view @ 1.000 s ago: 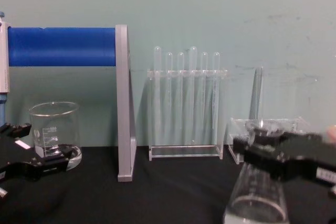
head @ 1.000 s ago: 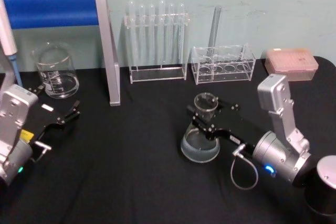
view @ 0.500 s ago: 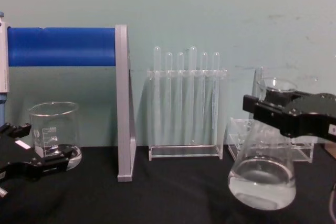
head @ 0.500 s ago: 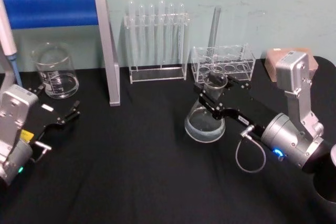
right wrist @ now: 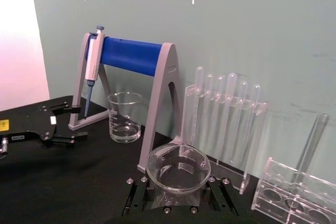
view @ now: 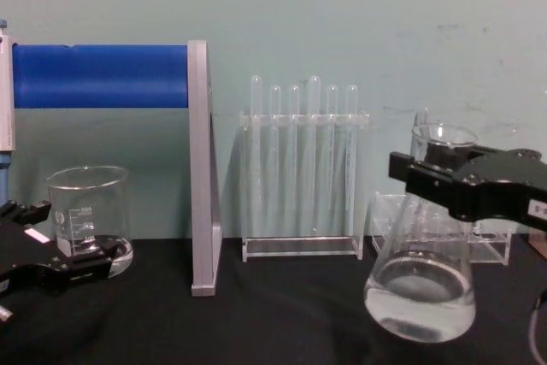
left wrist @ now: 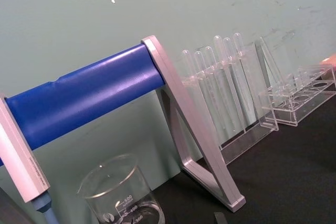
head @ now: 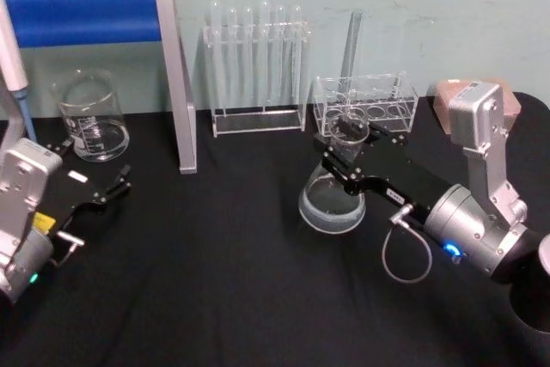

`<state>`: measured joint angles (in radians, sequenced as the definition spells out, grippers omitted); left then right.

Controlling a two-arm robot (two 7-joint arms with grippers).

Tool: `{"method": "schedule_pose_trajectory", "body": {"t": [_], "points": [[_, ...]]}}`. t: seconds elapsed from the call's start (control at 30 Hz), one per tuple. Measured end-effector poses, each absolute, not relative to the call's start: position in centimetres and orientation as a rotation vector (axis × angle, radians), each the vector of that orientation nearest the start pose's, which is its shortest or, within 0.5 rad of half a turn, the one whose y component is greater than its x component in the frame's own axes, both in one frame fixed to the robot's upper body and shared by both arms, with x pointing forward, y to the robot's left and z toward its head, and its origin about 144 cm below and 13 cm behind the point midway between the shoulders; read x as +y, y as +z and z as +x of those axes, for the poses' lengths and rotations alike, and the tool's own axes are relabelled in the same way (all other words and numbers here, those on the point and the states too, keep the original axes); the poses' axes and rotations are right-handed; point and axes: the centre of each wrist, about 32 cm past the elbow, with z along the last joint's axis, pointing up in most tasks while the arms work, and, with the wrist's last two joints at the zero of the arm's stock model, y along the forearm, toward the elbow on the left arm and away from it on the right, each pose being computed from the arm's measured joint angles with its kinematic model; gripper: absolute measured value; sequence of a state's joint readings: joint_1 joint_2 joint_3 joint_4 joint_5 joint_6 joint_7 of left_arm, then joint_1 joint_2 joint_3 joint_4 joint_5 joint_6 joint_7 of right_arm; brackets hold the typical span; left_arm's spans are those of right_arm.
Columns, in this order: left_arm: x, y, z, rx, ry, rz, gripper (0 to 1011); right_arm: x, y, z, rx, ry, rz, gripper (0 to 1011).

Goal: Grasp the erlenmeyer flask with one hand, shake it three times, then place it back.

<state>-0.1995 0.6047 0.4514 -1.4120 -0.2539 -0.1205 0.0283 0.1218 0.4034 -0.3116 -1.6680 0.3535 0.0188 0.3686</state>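
The right end effector point(head: 348, 157) has its fingers closed around the neck of the flask point(head: 333, 204), just under the flared rim. The cone hangs below the fingers. It is tilted, with its base swung a little toward the left arm's side, so it is not standing flat. I judge it to be held clear of the worktop point(head: 215, 281). A shallow pool of clear liquid lies in the bottom.

The flask is thin, smooth glass: rigid, breakable and slippery against hard fingers. The liquid puts most of the weight low down, so the base will tend to swing under the grip during each shake. The neck looks like the right place to hold it. It is narrow enough to close on, and the flare above the fingers should stop it sliding down through them. A firm squeeze should hold it, while a crushing one could crack it. The low liquid level leaves plenty of room before anything reaches the mouth.

The low rack point(head: 365, 105) stands just behind the right end effector, and the tall tube rack point(head: 256, 66) stands beyond it toward the left. Shaking strokes toward either could knock glass on plastic.

The left end effector point(head: 94, 162) is held above the worktop well apart, with its fingers spread and nothing between them. A beaker point(head: 90, 118) stands just beyond it.
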Motion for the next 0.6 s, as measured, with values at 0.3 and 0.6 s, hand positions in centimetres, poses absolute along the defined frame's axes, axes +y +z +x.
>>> {"method": "schedule_pose_trajectory", "body": {"t": [0.3, 0.6], "points": [[31.0, 114.0, 48.9, -0.285, 1.248, 0.304, 1001, -22.6, 119.4, 46.6, -0.096, -0.821, -0.011, 452], [31.0, 114.0, 48.9, -0.285, 1.248, 0.304, 1001, -21.0, 119.3, 45.3, -0.082, -0.718, -0.013, 452]]}}
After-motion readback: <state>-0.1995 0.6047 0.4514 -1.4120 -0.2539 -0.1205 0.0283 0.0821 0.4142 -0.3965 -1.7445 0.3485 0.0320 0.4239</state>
